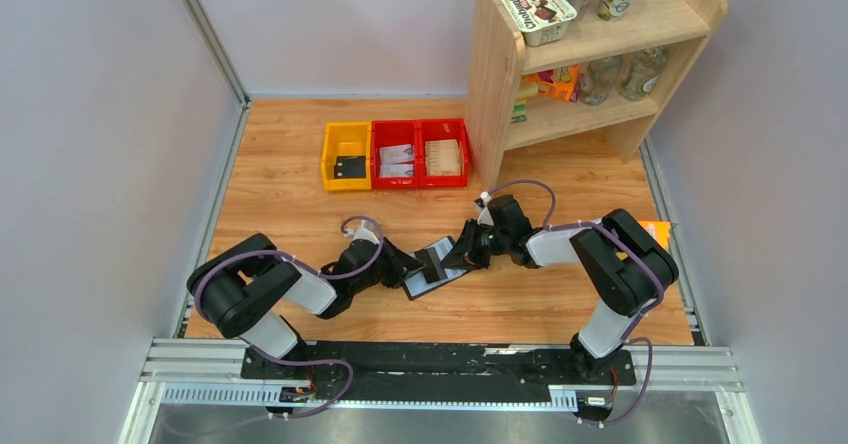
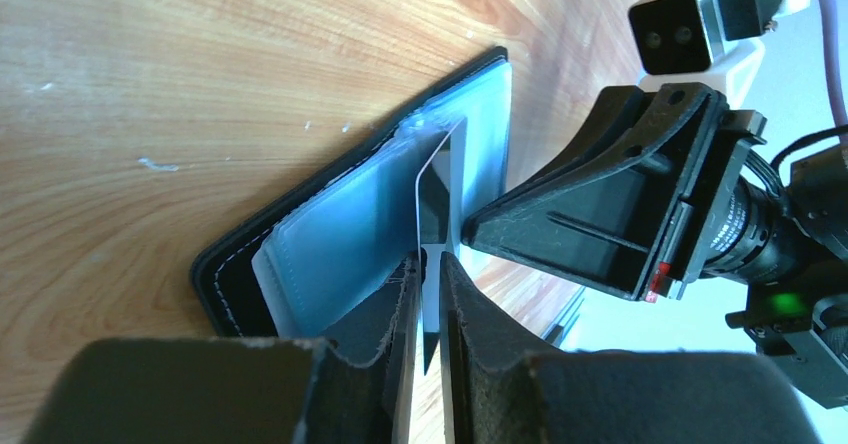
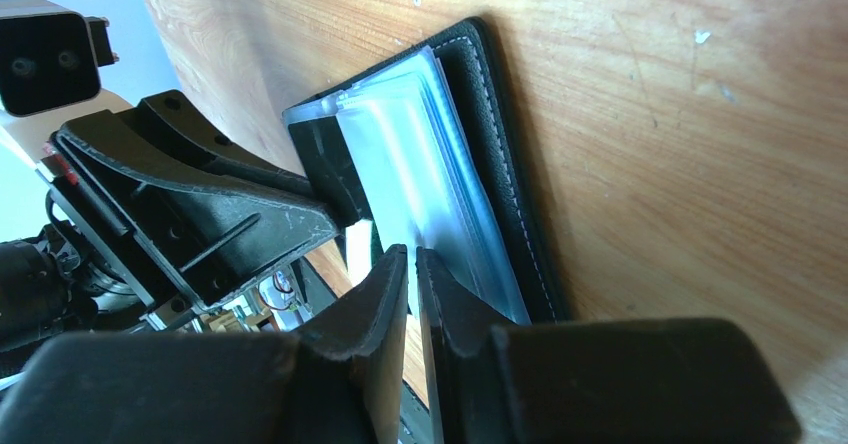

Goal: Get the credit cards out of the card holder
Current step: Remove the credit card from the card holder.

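Wooden table (image 1: 280, 154): card holder (image 1: 446, 274), bins (image 1: 396, 125), shelf (image 1: 493, 84)

High rear view looking down, wrist views close, facing across shared card holder (image 2: 335, 229)

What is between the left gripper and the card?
Nothing visible. The left gripper pinches the card, which sticks up from the wallet. The right gripper rests against the wallet's lining.

Both arms are stretching forward and low with elbows bent, their wrists facing each other. The left gripper (image 1: 402, 267) is pinching the edge of a credit card (image 2: 441, 194), and the right gripper (image 1: 462, 253) is resting against the card holder's lining.
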You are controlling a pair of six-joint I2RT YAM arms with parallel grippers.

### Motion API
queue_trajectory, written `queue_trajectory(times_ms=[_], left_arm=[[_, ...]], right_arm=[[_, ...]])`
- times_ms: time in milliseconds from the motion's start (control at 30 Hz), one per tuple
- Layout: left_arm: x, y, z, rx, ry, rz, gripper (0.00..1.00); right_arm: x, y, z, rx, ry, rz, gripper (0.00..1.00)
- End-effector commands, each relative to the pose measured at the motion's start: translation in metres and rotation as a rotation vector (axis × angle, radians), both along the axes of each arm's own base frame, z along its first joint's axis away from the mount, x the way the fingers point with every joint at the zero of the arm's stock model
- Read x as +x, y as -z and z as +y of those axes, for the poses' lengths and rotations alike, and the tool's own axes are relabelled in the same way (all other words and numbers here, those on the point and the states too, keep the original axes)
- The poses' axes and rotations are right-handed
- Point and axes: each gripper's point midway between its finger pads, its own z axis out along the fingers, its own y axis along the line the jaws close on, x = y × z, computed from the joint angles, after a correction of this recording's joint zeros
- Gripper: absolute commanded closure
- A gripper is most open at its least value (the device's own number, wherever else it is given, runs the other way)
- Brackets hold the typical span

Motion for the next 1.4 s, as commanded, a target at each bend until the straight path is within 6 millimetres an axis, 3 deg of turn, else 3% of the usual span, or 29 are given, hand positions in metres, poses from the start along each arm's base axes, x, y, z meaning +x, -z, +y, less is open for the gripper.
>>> queue_trajectory(times_ms=[0, 200, 367, 467, 667, 700, 733, 767, 867, 1000, 1167, 1267, 1367], left_arm=[[0.010, -0.029, -0.014, -0.057, 0.040, -0.127, 0.81], [0.012, -0.037, -0.022, -0.076, 0.077, -0.167, 0.85], [0.010, -0.031, -0.022, -0.068, 0.085, -0.162, 0.85], [0.009, -0.031, -0.019, -0.066, 0.079, -0.166, 1.00], [0.001, -0.025, -0.005, 0.004, 0.083, -0.176, 1.00], [-0.002, -0.016, -0.001, 0.046, 0.091, -0.150, 1.00], [-0.002, -0.023, 0.000, 0.055, 0.100, -0.181, 1.00], [-0.005, -0.014, 0.005, 0.101, 0.107, -0.154, 1.00], [-0.006, -0.024, 0.015, 0.184, 0.133, -0.202, 1.00], [-0.011, -0.038, 0.027, 0.305, 0.197, -0.259, 1.00], [-0.004, -0.077, 0.040, 0.465, 0.263, -0.420, 1.00], [-0.003, -0.098, 0.048, 0.592, 0.326, -0.520, 1.00], [0.002, -0.124, 0.057, 0.733, 0.357, -0.644, 1.00]], right_arm=[[-0.017, 0.045, -0.029, -0.166, 0.043, 0.088, 0.82], [-0.017, 0.044, -0.029, -0.163, 0.042, 0.087, 0.82], [-0.017, 0.044, -0.029, -0.162, 0.039, 0.084, 0.82], [-0.017, 0.044, -0.029, -0.162, 0.042, 0.086, 0.82], [-0.015, 0.041, -0.028, -0.157, 0.041, 0.077, 0.82], [-0.014, 0.039, -0.028, -0.156, 0.043, 0.073, 0.82], [-0.012, 0.036, -0.027, -0.150, 0.042, 0.064, 0.82], [-0.011, 0.033, -0.026, -0.148, 0.040, 0.055, 0.81], [-0.007, 0.022, -0.025, -0.148, 0.040, 0.030, 0.80], [0.002, 0.002, -0.021, -0.133, 0.040, -0.012, 0.76], [0.010, -0.038, -0.016, -0.093, 0.042, -0.074, 0.68], [0.016, -0.073, -0.015, -0.068, 0.059, -0.128, 0.53], [0.022, -0.122, -0.014, -0.021, 0.079, -0.220, 0.43]])
